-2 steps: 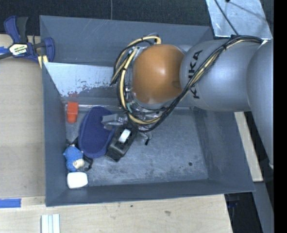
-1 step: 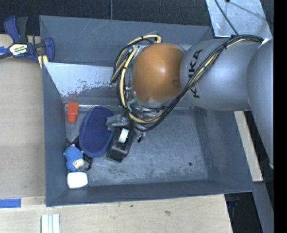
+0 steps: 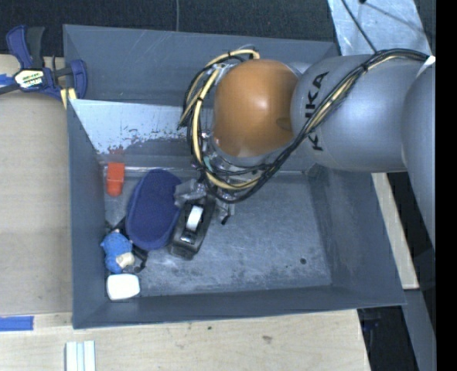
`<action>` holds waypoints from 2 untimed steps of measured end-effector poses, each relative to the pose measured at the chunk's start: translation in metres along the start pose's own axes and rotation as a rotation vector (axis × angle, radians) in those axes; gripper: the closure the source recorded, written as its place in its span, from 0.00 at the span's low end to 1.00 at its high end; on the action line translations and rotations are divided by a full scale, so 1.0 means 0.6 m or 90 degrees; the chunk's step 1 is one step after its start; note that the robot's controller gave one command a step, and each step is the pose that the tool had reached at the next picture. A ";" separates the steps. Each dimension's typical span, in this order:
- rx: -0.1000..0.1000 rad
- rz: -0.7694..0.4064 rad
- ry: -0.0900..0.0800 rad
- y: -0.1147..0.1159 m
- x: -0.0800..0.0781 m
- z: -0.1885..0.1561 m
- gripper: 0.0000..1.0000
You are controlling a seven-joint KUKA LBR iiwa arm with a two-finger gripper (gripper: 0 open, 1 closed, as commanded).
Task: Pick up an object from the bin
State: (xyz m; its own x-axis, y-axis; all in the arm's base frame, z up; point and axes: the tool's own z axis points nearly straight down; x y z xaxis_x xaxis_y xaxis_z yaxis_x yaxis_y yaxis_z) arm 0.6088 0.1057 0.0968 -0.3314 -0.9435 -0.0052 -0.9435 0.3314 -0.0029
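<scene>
Black "KUKA" lettering on grey arm (image 3: 357,122) near wrist; no other text legible

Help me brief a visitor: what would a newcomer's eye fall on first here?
The arm's orange cover looms over the middle of the bin, with the tool beneath it. Left of the tool lies a dark blue pouch, against a black-and-white thing. An orange block sits near the left wall.
</scene>
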 end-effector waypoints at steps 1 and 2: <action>-0.002 0.002 0.001 0.001 0.000 -0.019 1.00; 0.002 0.005 0.001 -0.002 -0.001 -0.154 1.00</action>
